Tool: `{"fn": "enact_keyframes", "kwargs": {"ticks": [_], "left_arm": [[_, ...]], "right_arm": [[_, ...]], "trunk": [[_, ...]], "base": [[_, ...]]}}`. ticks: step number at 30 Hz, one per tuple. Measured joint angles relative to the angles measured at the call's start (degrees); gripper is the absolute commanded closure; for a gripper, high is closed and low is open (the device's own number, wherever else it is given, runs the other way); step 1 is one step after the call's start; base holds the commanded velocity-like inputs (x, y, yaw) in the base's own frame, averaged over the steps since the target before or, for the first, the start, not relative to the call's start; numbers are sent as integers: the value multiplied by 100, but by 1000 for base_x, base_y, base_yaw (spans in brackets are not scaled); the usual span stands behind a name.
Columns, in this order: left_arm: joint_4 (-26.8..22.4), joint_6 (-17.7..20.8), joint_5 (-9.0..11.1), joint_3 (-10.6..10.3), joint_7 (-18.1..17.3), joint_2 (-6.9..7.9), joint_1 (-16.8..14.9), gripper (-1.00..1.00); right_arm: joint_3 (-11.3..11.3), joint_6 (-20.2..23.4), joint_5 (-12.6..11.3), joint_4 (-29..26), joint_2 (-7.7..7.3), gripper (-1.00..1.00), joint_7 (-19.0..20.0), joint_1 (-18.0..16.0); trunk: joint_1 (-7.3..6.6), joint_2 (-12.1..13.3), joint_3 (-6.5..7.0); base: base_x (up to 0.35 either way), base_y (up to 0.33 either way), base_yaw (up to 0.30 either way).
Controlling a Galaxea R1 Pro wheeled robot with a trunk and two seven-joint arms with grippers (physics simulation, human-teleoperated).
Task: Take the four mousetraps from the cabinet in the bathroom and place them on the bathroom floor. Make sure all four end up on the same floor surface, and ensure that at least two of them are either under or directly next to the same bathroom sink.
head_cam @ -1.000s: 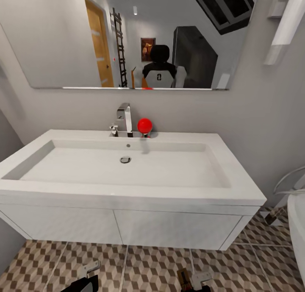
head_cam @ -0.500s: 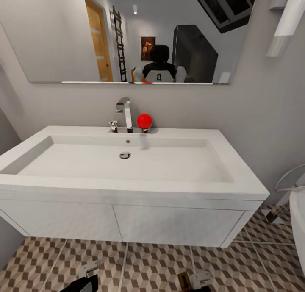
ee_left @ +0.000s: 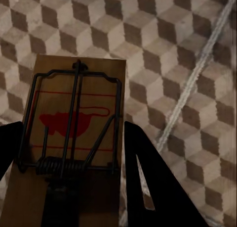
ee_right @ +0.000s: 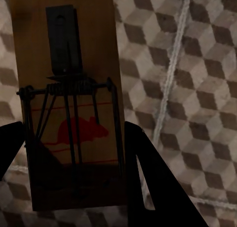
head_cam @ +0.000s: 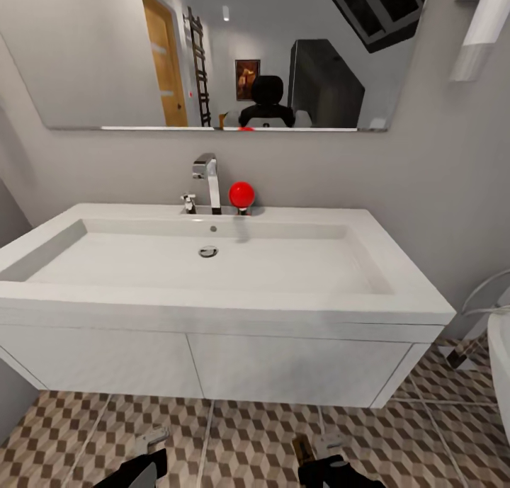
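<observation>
Each gripper carries a mousetrap. In the left wrist view the left gripper [ee_left: 69, 153] has its two dark fingers pinched on the long edges of a tan mousetrap [ee_left: 74, 138], wire bar and red mouse print facing the camera. The right gripper [ee_right: 69, 158] pinches a second mousetrap [ee_right: 66, 98] the same way. Both traps hang above the patterned floor [ee_left: 187, 64], not touching it.

In the head view both grippers sit low, the left gripper [head_cam: 145, 449] and right gripper [head_cam: 319, 454] over the floor [head_cam: 255, 438] just in front of the white vanity, with the sink [head_cam: 397, 290] above it.

The main risk is letting go too high: a thin board could bounce, flip, or skid away from the sink. The grip is only on the narrow edges, so a jolt while lowering could twist a trap loose. Reaching further under the vanity could knock an arm or trap against its front. The other two traps are not in sight, so the job looks about half done at best
</observation>
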Motion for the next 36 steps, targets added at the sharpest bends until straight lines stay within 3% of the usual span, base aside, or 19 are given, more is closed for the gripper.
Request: {"fn": "enact_keyframes", "kwargs": {"ticks": [2, 6, 9, 14, 36], "left_arm": [[-222, 41, -17, -15, 29, -22, 0, 100], [-710, 70, -28, -24, 46, -11, -43, 100], [-804, 78, -27, -24, 42, -13, -205, 100], [-792, 90, -27, -21, 37, -2, -367, 100], [-734, 87, -12, -18, 41, 110, -376, 100]], "right_arm": [[-12, 89, 1, -4, 6, 100, 0, -26], [-343, 232, 5, 1, 14, 100, 0, -246], [-427, 316, 8, 2, 21, 100, 3, -319], [-450, 353, 1, 7, 7, 100, -2, -471], [-477, 373, -4, 4, -3, 100, -8, -648]], "trunk": [[44, -80, -36], [132, -241, -107], [198, -361, -161], [308, -561, -251], [791, -1444, -646]], "base": [[0, 0, 0], [0, 0, 0], [0, 0, 0], [0, 0, 0], [0, 0, 0]]}}
